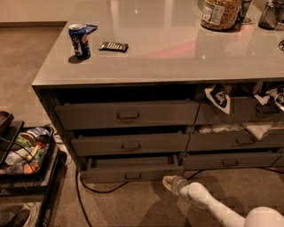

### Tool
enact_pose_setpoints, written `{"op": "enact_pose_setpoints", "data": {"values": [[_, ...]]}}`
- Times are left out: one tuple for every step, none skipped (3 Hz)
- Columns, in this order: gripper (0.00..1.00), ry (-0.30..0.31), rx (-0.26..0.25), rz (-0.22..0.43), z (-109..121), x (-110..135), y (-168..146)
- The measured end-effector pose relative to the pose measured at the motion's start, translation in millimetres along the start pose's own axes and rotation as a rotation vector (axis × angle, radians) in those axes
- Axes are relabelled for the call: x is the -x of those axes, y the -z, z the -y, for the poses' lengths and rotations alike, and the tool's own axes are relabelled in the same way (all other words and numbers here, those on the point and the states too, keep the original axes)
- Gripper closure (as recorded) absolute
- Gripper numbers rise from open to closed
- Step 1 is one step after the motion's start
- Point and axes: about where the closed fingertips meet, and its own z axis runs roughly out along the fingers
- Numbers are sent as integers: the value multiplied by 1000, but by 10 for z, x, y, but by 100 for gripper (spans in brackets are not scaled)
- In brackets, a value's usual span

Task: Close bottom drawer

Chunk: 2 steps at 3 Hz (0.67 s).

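Observation:
The bottom drawer [131, 174] is the lowest of three wide dark-grey drawers in the left stack. It stands pulled out a little, with its bare grey tray showing behind the flat front and a small pull handle [133, 176] in the middle. My gripper [169, 182] is at the end of the white arm that comes from the bottom right. It sits low over the carpet, just left of and in front of the drawer's right front corner.
A blue can [79, 41] and a dark bar [113, 46] lie on the grey countertop [177, 48], with a jar [220, 13] at the back. The neighbouring right drawers [230, 162] hold bags. A black cart [26, 155] stands at left. A cable [88, 188] runs on the floor.

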Motion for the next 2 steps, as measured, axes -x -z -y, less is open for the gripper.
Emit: {"op": "enact_pose_setpoints", "data": {"values": [[100, 4, -9, 1, -4, -2, -69], [100, 34, -23, -12, 97, 4, -223]]}}
